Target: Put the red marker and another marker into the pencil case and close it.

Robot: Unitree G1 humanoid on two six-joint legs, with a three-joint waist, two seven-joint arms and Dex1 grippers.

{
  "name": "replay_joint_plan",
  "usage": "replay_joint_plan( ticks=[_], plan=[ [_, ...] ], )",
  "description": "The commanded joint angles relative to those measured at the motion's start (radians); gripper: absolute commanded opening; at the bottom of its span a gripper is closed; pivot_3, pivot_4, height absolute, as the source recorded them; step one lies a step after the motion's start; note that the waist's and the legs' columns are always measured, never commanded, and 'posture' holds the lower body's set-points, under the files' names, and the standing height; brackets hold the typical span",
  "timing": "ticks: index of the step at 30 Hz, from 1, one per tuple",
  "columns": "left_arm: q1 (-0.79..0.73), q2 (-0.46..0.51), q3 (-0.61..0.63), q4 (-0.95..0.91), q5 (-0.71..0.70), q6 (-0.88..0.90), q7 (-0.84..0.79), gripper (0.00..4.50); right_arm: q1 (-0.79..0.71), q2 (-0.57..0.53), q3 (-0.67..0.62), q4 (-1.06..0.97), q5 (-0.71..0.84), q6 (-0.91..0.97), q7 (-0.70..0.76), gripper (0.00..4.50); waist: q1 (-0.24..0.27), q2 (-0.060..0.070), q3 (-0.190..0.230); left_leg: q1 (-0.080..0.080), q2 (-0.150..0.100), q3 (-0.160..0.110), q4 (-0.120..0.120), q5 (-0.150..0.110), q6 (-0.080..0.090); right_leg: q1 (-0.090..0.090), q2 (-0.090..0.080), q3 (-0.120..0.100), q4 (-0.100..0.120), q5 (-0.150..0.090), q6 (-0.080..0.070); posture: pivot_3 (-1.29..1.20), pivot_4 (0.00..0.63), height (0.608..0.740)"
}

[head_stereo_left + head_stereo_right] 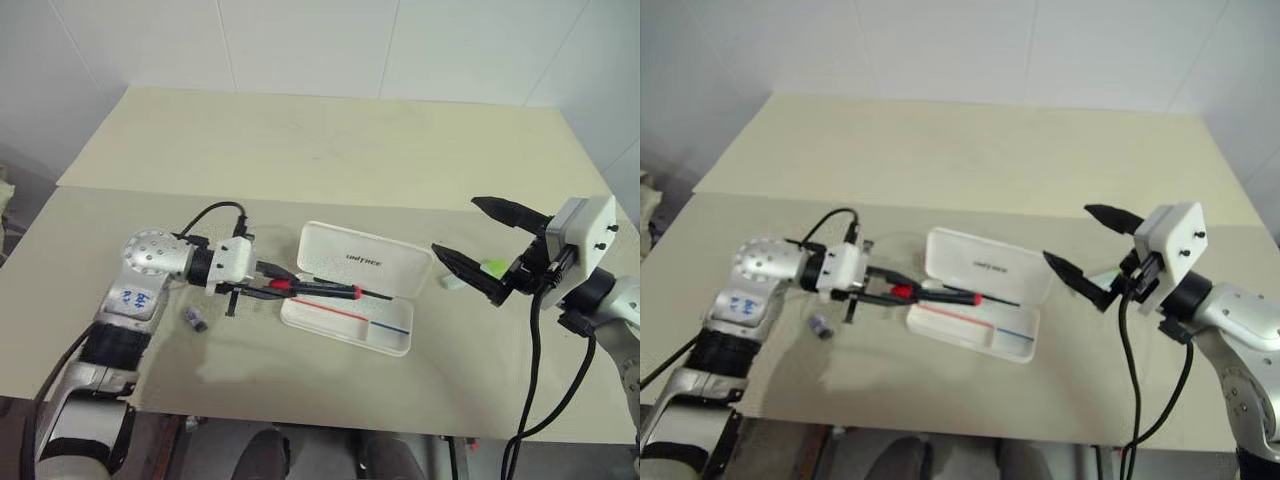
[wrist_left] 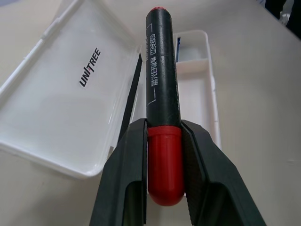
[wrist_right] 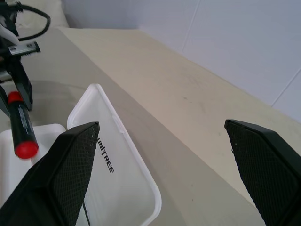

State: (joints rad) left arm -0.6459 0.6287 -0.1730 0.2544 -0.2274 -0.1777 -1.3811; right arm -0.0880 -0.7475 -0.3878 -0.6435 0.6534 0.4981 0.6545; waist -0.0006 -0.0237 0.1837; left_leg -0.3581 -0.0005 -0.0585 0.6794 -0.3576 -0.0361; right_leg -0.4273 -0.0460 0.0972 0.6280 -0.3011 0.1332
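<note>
- White plastic makes up the pencil case (image 1: 358, 288), which lies open on the tan table (image 1: 300, 150), near the front edge.
- Its lid (image 1: 365, 258) is flipped back and lies flat behind the tray (image 1: 345, 325). The lid has a small dark word printed on it.
- A red and blue line runs along the inside of the tray.
- The left gripper (image 1: 268, 277) reaches in from the left side. Its two black fingers (image 2: 129, 174) pinch the red marker (image 1: 320, 288) at its red cap end.
- The red marker sticks out sideways over the open case. Its black body hangs above the spot where the lid meets the tray.
- The right gripper (image 1: 475, 240) is up in the air to the right of the case. Its two black fingers (image 3: 70, 165) are spread wide with nothing between them.
- The green marker (image 1: 488, 268) lies on the table to the right of the case. It peeks out from behind the right gripper's fingers.
- A tiny grey-blue stub (image 1: 195, 320) lies on the table under the left arm, left of the case.
</note>
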Motion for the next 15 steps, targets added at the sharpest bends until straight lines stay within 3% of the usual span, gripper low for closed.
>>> replay_joint_plan(
  ticks=[1,15],
  plan=[
    [-0.051,-0.032,-0.014,0.061,0.030,-0.065,-0.002,0.56,0.017,0.005,-0.049,-0.062,0.027,0.004,-0.038,4.50,0.000,0.000,0.000,0.000,0.000,0.000,0.000,0.000,0.000,0.000,0.000,0.000,0.000,0.000,0.000,0.00,0.150,0.740],
    [-0.113,-0.144,-0.085,0.144,0.122,-0.089,0.041,0.56,0.077,0.025,-0.070,-0.147,0.057,0.019,-0.133,4.50,0.001,0.000,0.000,-0.001,-0.001,0.000,0.002,0.001,0.001,0.000,0.000,0.001,0.002,0.001,0.001,0.00,0.150,0.740]
  ],
)
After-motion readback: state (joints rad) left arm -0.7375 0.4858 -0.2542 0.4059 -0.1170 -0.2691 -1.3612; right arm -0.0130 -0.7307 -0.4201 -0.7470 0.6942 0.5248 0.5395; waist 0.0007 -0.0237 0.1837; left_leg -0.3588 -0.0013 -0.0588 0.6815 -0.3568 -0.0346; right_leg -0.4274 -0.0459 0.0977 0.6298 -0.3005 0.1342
